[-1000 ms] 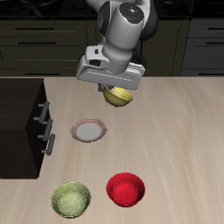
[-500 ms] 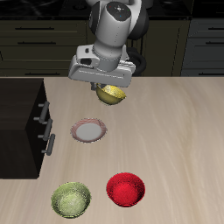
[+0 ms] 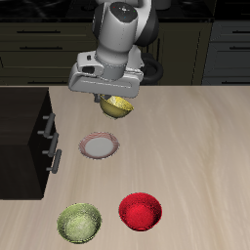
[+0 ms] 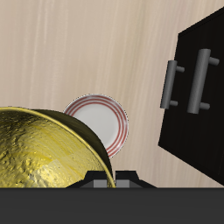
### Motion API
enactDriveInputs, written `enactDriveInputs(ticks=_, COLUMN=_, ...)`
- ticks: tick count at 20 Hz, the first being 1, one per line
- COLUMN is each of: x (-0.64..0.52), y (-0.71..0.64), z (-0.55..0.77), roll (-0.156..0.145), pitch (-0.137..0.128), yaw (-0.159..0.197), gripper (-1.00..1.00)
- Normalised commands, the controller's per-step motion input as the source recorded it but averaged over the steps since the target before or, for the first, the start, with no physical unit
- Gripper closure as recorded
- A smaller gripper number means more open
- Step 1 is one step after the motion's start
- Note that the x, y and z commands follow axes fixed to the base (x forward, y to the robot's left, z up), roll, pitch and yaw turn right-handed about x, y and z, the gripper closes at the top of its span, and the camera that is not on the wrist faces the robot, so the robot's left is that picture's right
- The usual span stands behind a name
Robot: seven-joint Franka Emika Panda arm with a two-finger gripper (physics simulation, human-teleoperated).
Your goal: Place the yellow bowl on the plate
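Note:
The yellow bowl (image 3: 117,106) hangs in the air under my gripper (image 3: 110,97), which is shut on its rim. It is above the table, a little farther back than the plate (image 3: 100,146). The plate, white-grey with a pink-red rim, lies flat on the table with nothing on it. In the wrist view the yellow bowl (image 4: 44,149) fills the near field and the plate (image 4: 103,122) shows just past its rim. My fingertips are visible at the bowl's rim.
A black cabinet (image 3: 24,142) with three handles stands on the table beside the plate, also seen in the wrist view as the cabinet (image 4: 197,96). A yellow-green bowl (image 3: 80,222) and a red bowl (image 3: 140,211) sit near the front edge.
My gripper has carried the yellow bowl sideways toward the cabinet side, closer to a spot over the plate. The plate and the other bowls have not moved.

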Motion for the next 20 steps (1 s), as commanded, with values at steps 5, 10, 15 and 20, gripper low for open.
enactDriveInputs(ticks=5, x=0.2, y=-0.16, z=-0.19, roll=-0.042, pitch=0.022, yaw=0.004, gripper=1.0)
enactDriveInputs(ticks=10, x=0.1, y=-0.01, z=-0.14, roll=-0.015, pitch=0.019, yaw=0.003, gripper=1.0)
enactDriveInputs(ticks=15, x=0.06, y=0.07, z=-0.14, roll=-0.012, pitch=0.034, yaw=0.008, gripper=1.0)
enactDriveInputs(ticks=20, x=0.04, y=0.03, z=-0.29, roll=-0.021, pitch=0.064, yaw=0.005, gripper=1.0)
